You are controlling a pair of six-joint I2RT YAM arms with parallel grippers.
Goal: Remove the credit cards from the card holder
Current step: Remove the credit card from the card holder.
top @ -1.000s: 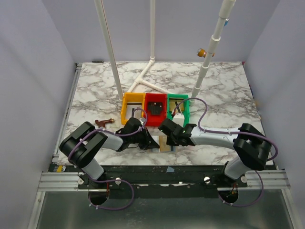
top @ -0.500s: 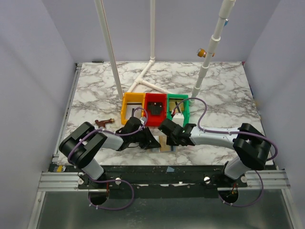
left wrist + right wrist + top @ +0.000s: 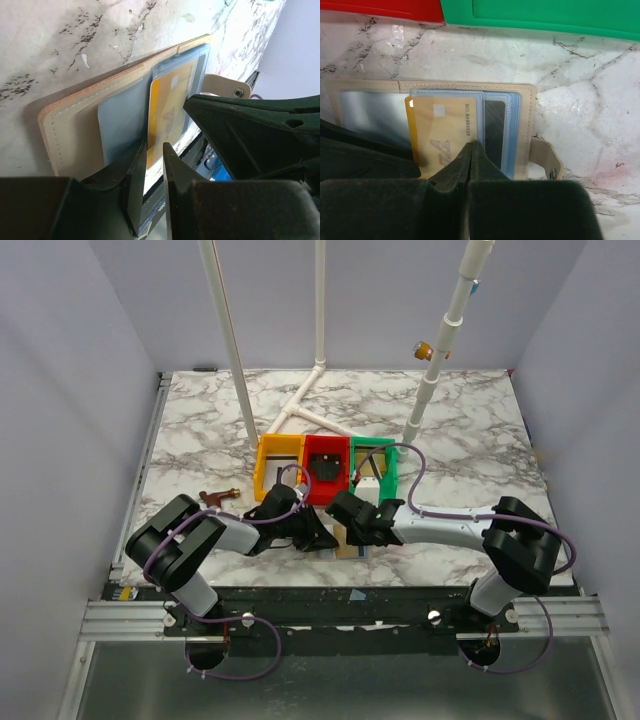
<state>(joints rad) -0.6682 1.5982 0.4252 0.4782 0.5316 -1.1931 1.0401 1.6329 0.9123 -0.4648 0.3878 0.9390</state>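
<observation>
The card holder point(image 3: 347, 541) lies open and flat near the table's front edge, with a tan rim point(image 3: 526, 102) and clear blue-silver pockets. A gold-tan credit card point(image 3: 440, 130) sticks out leftward from the right half's pockets, and it shows in the left wrist view point(image 3: 170, 110). A dark card point(image 3: 495, 131) sits in a pocket behind it. My right gripper point(image 3: 471, 146) is shut, its tips resting on the gold card's right end. My left gripper point(image 3: 154, 150) stands over the holder's left half point(image 3: 70, 130), jaws a narrow gap apart with the gold card's left edge showing between them.
Yellow point(image 3: 278, 465), red point(image 3: 325, 480) and green point(image 3: 378, 468) trays stand just behind the holder; the red one holds a chunky black object point(image 3: 326, 469). A white pipe frame point(image 3: 310, 405) stands farther back. A small brown object point(image 3: 217, 497) lies at the left.
My right gripper has shifted slightly left over the holder. The left arm has not visibly moved.
</observation>
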